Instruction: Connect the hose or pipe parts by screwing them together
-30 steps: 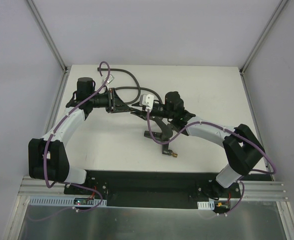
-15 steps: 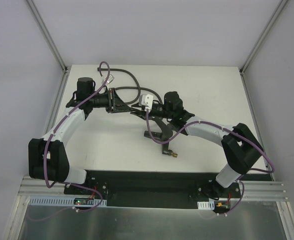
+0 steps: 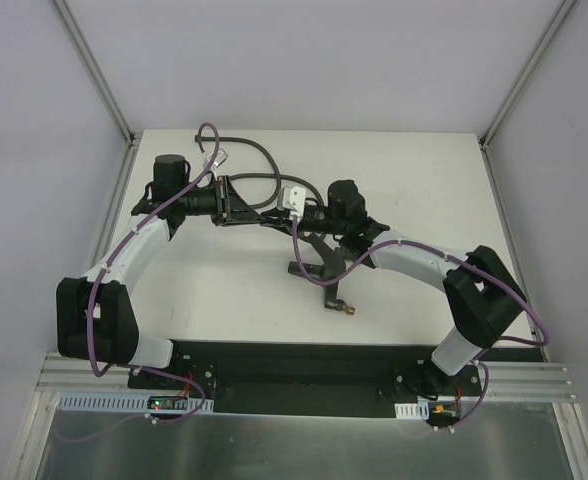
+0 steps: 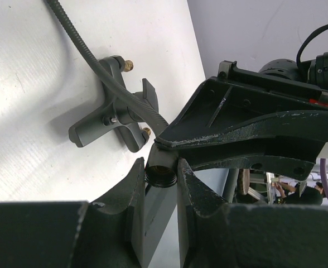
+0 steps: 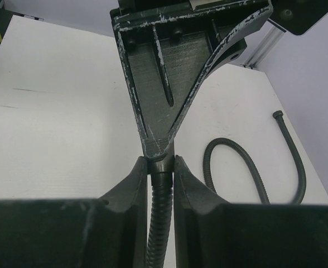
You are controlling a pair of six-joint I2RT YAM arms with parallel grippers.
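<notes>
**Hose** (image 5: 158, 218): long, thin, dark grey, ribbed. One end was raised off the tabletop (image 4: 24, 100) between the two grippers. The rest trailed over the tabletop in a loop, and its other end lay loose toward the far side.

**End nut** (image 4: 161, 177): a small threaded piece, apparently the fitting at the raised hose end. It sat between the fingers of the left gripper (image 4: 160, 167), which were pressed together on it.

**Right gripper** (image 5: 159, 162): its fingers were clamped on the hose just behind the nut, tip to tip with the left gripper.

**Forked fitting** (image 4: 94, 127): short, dark grey, with brass threaded ends. It lay flat on the tabletop, below and near the grippers, and neither held it. In the left wrist view the hose crossed in front of it. Whether the two touched could not be told.

**Progress:** early, by judgement. The hose end was off the tabletop and gripped at two points. No thread appeared engaged, since the fitting lay apart from the nut.

**Left to do:**
- hold or brace the fitting;
- line the nut up with one brass end;
- turn the nut until it seats.
</notes>
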